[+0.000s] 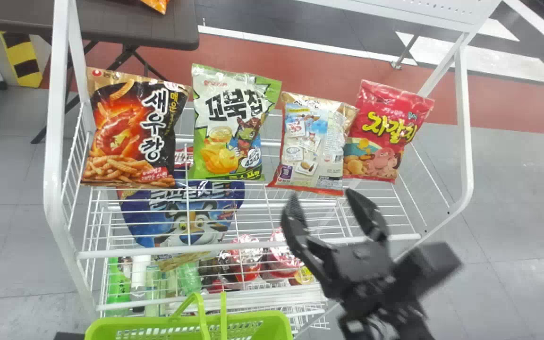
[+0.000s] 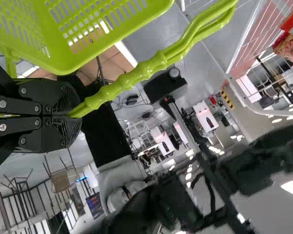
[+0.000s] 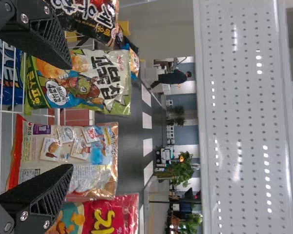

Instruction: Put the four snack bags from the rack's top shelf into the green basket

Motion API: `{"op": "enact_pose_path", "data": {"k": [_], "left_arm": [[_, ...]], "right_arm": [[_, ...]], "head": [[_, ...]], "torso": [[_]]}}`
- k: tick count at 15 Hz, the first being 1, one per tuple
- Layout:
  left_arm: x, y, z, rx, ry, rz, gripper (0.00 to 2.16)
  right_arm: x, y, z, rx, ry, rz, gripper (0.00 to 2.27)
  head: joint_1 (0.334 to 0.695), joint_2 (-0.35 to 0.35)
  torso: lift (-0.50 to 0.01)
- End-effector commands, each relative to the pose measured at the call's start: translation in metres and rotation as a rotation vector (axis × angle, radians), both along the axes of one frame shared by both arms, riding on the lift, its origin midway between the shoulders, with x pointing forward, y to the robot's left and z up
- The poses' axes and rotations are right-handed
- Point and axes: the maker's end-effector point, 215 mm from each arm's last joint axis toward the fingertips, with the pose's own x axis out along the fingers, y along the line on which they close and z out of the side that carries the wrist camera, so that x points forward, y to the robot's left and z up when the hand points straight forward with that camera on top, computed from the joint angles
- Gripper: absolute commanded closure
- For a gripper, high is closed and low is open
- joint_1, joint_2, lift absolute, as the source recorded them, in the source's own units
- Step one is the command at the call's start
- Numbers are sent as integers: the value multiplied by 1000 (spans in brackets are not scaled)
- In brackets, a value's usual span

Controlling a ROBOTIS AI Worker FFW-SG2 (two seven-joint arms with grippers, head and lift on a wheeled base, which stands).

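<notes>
Gray floor (image 1: 17, 226) w/ red strip (image 1: 262, 56). Big white wire rack (image 1: 55, 141). Dark desk (image 1: 135, 28) behind, on L. Green basket (image 1: 135, 322) low in front, L of mid. Rack's top shelf (image 1: 385, 203), L to R: black bag (image 1: 130, 132), green bag (image 1: 227, 123), tan bag (image 1: 312, 141), red bag (image 1: 385, 132). R hand (image 1: 321, 194): wide open, nothing in it, near tan bag's bottom. L hand (image 2: 78, 111): closed tight on basket's handle (image 2: 151, 66).

You have snack bags (image 1: 227, 125) in glossy, crinkled plastic film, a basket (image 1: 99, 327) in smooth, shiny plastic, and a rack (image 1: 53, 165) in smooth, white-finished metal. Your right pincer (image 1: 321, 195) has matt, ribbed inner faces.
</notes>
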Motion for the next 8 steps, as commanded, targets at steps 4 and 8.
{"op": "enact_pose_path", "data": {"k": [4, 8], "left_arm": [[1, -1, 3, -8, -31, -11, 1760], [2, -1, 3, -8, -38, -16, 1757]], "right_arm": [[98, 100, -40, 11, 88, 189, 97], [138, 163, -43, 97, 99, 328, 137]], "head": [[695, -350], [695, -195]], "torso": [[0], [0]]}}
